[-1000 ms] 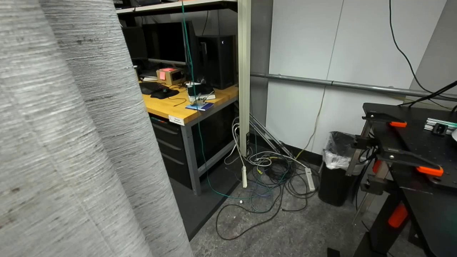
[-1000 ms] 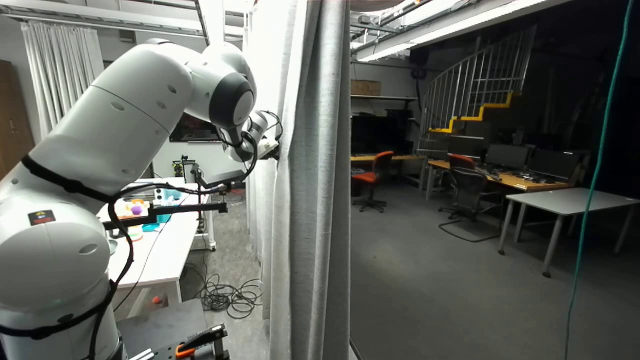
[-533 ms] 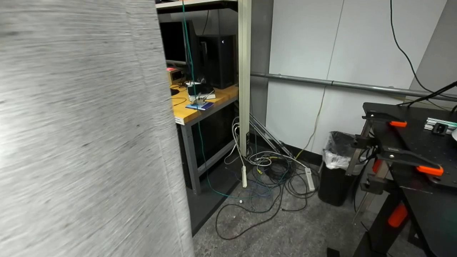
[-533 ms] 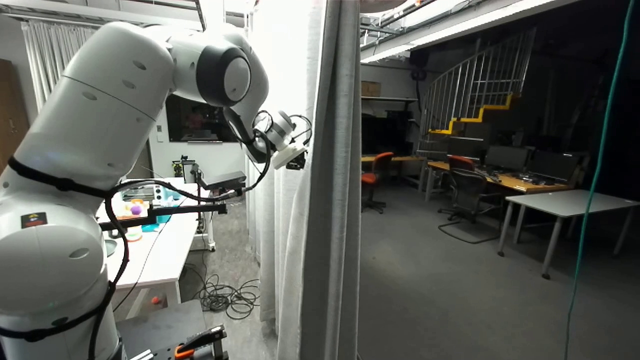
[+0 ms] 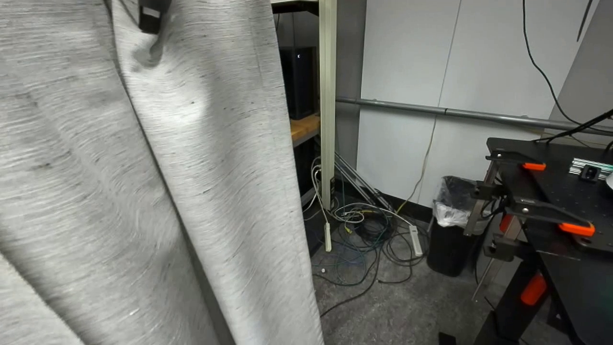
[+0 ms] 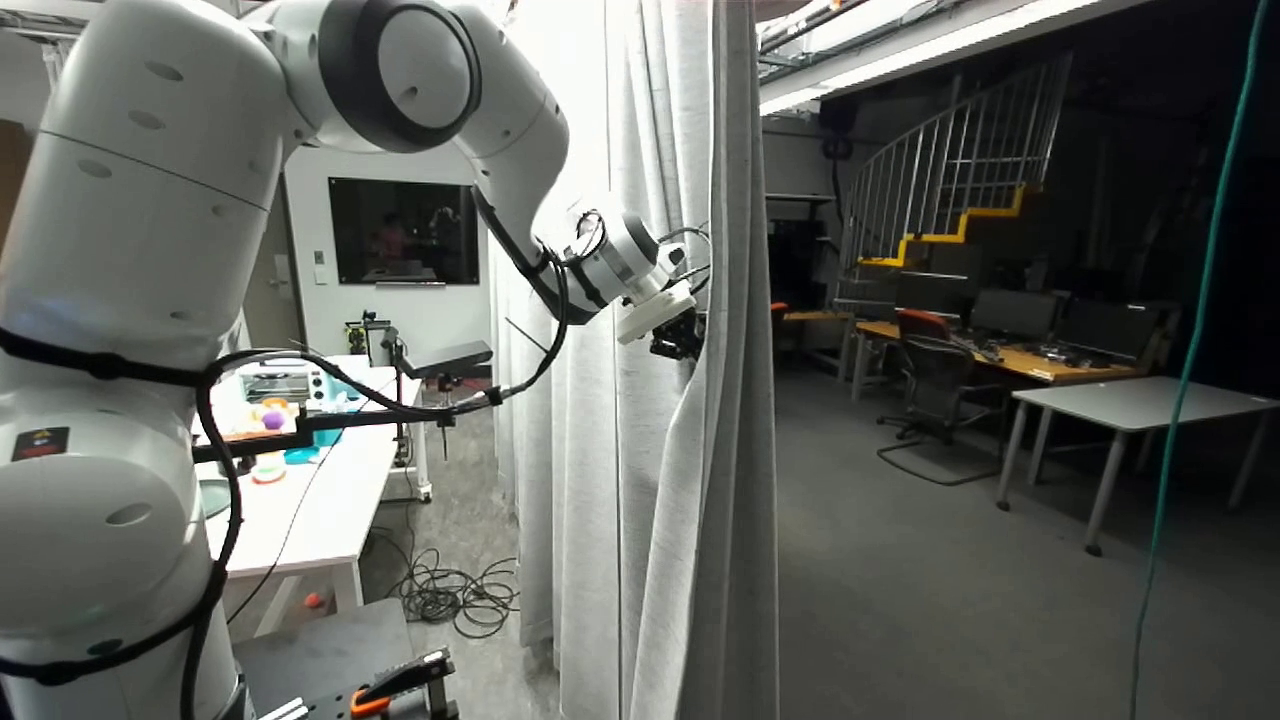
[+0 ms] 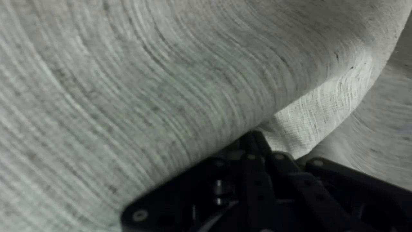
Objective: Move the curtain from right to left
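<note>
Because hanging cloth offers no handle, the jaws stand closed on a gathered fold of the curtain (image 7: 154,90), which bulges over them toward 10 o'clock in the wrist view and shows a brighter crease at 2. Such a pinch, partway up, presumably lets the whole curtain follow the arm (image 6: 525,130); in an exterior view it hangs along the arm's 3 o'clock side, down towards the floor (image 6: 880,560). Which way counts as left, I cannot tell.

Next out, between the jaws' 8 and 9 o'clock, a slack black cable (image 6: 562,312) loops close by a black bar (image 6: 380,420); whether they touch is unclear, but it could snag on a long pull. Farther that way is the white worktop (image 6: 330,520), with coiled cords (image 6: 440,600) at about 7 o'clock.

In an exterior view, a pale post (image 5: 328,96), a cord tangle (image 5: 371,227) and a bin (image 5: 448,249) lie toward the jaws' 4 o'clock, past the curtain's edge; the hem might catch there. Outermost, clamps (image 5: 546,214) sit on a black worktop (image 5: 555,184).
</note>
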Tool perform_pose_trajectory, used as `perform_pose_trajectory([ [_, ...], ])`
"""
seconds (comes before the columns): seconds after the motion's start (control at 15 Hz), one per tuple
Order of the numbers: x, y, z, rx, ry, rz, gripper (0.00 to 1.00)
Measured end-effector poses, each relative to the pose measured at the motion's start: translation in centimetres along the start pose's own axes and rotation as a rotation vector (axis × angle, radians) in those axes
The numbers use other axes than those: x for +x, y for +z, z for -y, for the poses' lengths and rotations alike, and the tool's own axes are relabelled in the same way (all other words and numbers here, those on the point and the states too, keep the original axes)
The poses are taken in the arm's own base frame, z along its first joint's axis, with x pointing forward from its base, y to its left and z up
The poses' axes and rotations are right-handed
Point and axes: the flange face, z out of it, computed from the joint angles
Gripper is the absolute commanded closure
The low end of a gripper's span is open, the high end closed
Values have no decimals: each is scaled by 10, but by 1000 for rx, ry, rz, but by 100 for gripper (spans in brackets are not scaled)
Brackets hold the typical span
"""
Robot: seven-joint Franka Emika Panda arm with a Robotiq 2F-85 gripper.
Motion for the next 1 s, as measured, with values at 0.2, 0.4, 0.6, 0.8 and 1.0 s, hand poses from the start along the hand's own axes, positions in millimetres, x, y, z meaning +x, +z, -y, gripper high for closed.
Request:
perform_pose_trajectory([
  [0.2,-21,-6,-14,20,39,44,100],
  [0.4,-40,-17,-19,40,82,90,81],
  [0.6,-78,-3,-9,85,119,226,73],
  [0.8,-120,23,14,166,149,397,42],
  [1.0,-148,32,25,283,172,546,20],
])
